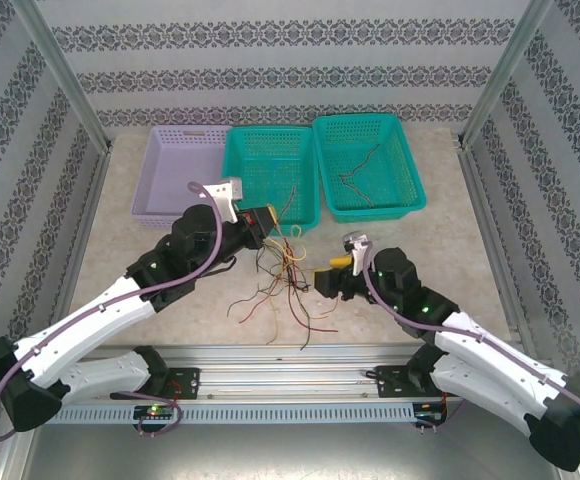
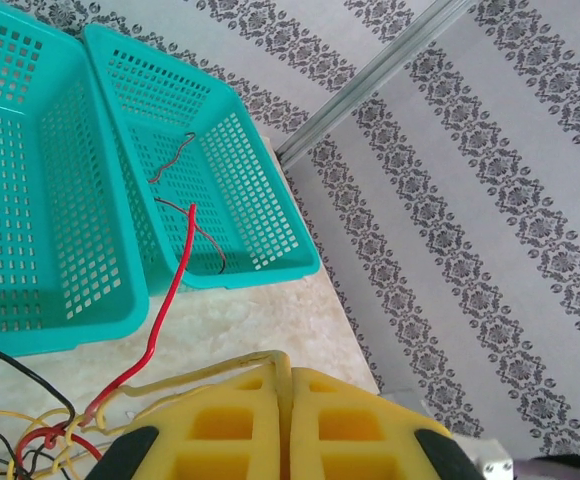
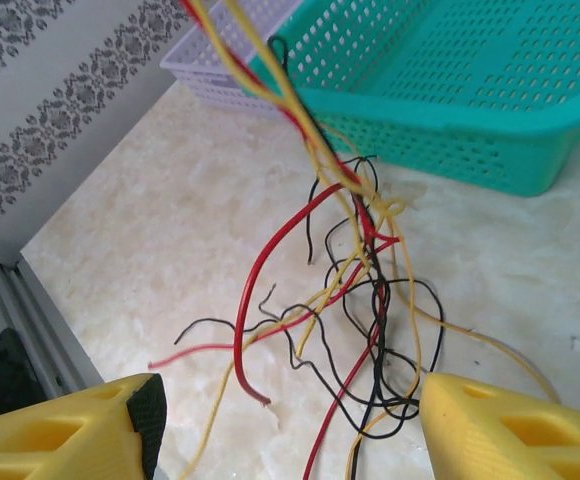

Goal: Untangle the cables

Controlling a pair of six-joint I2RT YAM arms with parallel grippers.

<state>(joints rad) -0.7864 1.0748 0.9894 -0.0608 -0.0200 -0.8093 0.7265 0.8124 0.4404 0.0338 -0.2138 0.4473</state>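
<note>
Top external view high above the near edge, looking down the table [image 1: 470,250], left wrist view facing teal baskets [image 2: 260,200] at upper left, right wrist view close over the cables [image 3: 368,225], also mid-frame overhead.

1. The left arm [image 1: 100,320] is stretched forward and inward across the table, its wrist raised.
2. The left gripper [image 1: 262,218] is seen with its yellow fingers [image 2: 220,430] pressed together, closed on the cables [image 2: 205,374].
3. The right arm [image 1: 490,365] is bent inward and kept low.
4. The right gripper [image 1: 320,279] is pointed toward the left arm, its fingers [image 3: 70,425] spread wide apart.
</note>
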